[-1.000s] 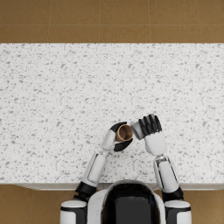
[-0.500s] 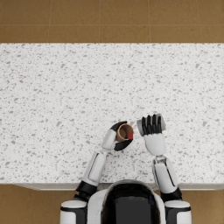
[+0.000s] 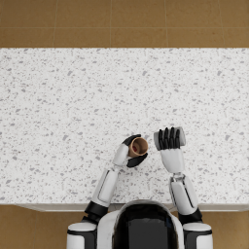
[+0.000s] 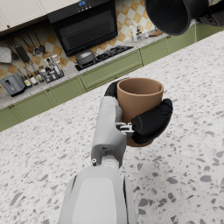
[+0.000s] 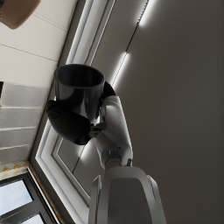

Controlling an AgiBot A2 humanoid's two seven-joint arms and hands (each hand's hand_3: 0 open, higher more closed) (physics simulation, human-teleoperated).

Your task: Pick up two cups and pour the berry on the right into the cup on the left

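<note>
Left hand (image 3: 130, 153): its fingers (image 4: 151, 122) grip the brown cup (image 4: 139, 99), upright and lifted off the counter (image 3: 58, 107).
Right hand (image 3: 169, 140): its fingers wrap the dark cup (image 5: 80, 91), tipped over so its mouth faces the brown cup — just beside it, not touching.
Berry: none visible in the dark cup's open mouth; whether it lies inside the brown cup I cannot tell.
Done: both cups are picked up and brought together, and the pour is under way or finished, in my judgement.
Left: confirming the berry has landed — then righting the dark cup.
</note>
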